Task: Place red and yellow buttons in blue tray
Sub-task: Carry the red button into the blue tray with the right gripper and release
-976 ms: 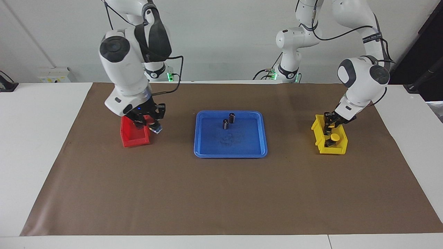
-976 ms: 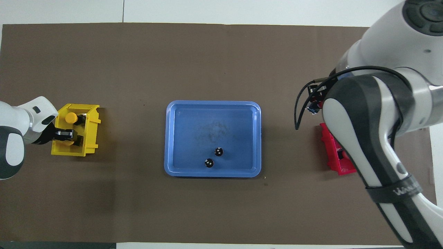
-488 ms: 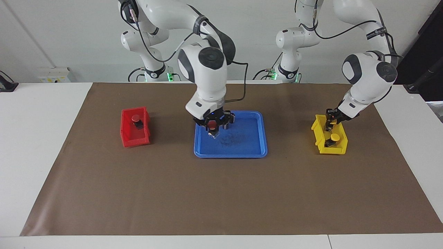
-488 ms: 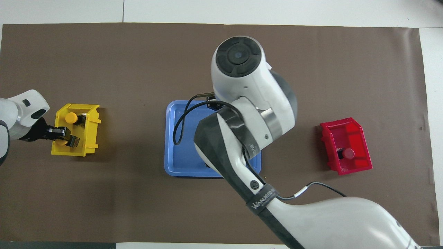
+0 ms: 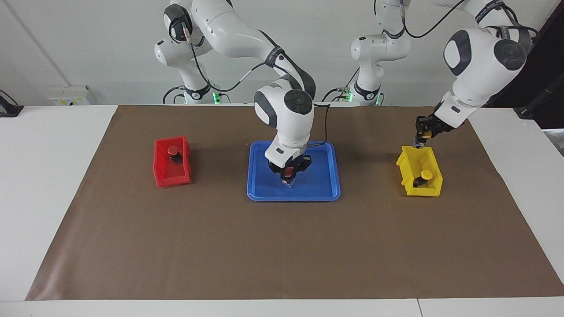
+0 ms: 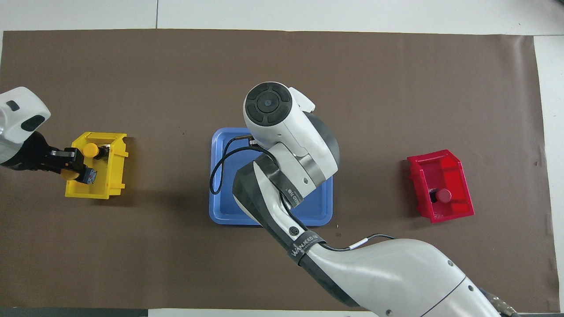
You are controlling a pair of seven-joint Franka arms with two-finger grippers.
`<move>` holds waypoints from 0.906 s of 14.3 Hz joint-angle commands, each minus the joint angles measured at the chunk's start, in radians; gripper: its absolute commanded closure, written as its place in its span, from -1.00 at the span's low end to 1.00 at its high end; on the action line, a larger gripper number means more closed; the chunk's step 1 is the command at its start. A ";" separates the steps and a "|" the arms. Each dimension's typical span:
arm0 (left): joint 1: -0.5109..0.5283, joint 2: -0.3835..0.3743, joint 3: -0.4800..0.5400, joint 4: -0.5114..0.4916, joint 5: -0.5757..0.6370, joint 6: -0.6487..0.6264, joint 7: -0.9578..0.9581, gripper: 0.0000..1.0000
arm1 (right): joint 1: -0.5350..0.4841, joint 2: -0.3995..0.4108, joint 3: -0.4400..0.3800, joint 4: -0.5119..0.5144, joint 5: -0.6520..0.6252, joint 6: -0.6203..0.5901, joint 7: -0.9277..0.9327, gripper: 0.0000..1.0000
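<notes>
The blue tray [image 5: 328, 193] lies mid-table; it also shows in the overhead view [image 6: 219, 176]. My right gripper [image 5: 287, 177] is shut on a red button [image 5: 287, 171] and holds it low over the tray's middle; its own arm hides it in the overhead view. My left gripper [image 5: 421, 134] is shut on a yellow button [image 6: 68, 175] and is raised over the yellow bin [image 5: 407, 169]. A second yellow button [image 5: 425, 175] sits in that bin. A second red button [image 5: 172, 151] sits in the red bin [image 5: 169, 176]. The two dark cylinders are hidden by the right arm.
The red bin [image 6: 458, 176] stands toward the right arm's end of the brown mat, the yellow bin [image 6: 110, 176] toward the left arm's end. The right arm's forearm [image 6: 286, 145] spans over the tray.
My right gripper has carried the red button from the red bin to over the tray's middle and lowered it. My left gripper has lifted a yellow button up out of the yellow bin.
</notes>
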 commanded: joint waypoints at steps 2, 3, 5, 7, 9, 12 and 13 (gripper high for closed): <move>-0.079 0.014 0.005 -0.009 -0.001 0.017 -0.122 0.97 | 0.003 -0.061 0.000 -0.123 -0.014 0.056 0.006 0.87; -0.095 0.019 0.005 -0.024 -0.004 0.043 -0.159 0.97 | 0.003 -0.067 0.000 -0.134 -0.014 0.056 0.005 0.80; -0.161 0.039 0.005 -0.032 -0.022 0.109 -0.280 0.97 | 0.003 -0.070 0.000 -0.137 -0.015 0.056 0.005 -0.48; -0.218 0.063 0.005 -0.027 -0.088 0.169 -0.360 0.97 | 0.002 -0.069 -0.002 -0.088 -0.017 0.049 0.000 -1.00; -0.266 0.086 0.005 -0.017 -0.119 0.217 -0.420 0.97 | -0.036 -0.083 -0.017 -0.010 -0.026 -0.008 -0.009 -1.00; -0.347 0.127 0.005 -0.015 -0.160 0.332 -0.527 0.97 | -0.204 -0.230 -0.017 -0.089 -0.024 -0.018 -0.088 -1.00; -0.381 0.144 0.005 -0.013 -0.162 0.370 -0.578 0.97 | -0.237 -0.271 -0.017 -0.141 -0.024 -0.019 -0.130 -1.00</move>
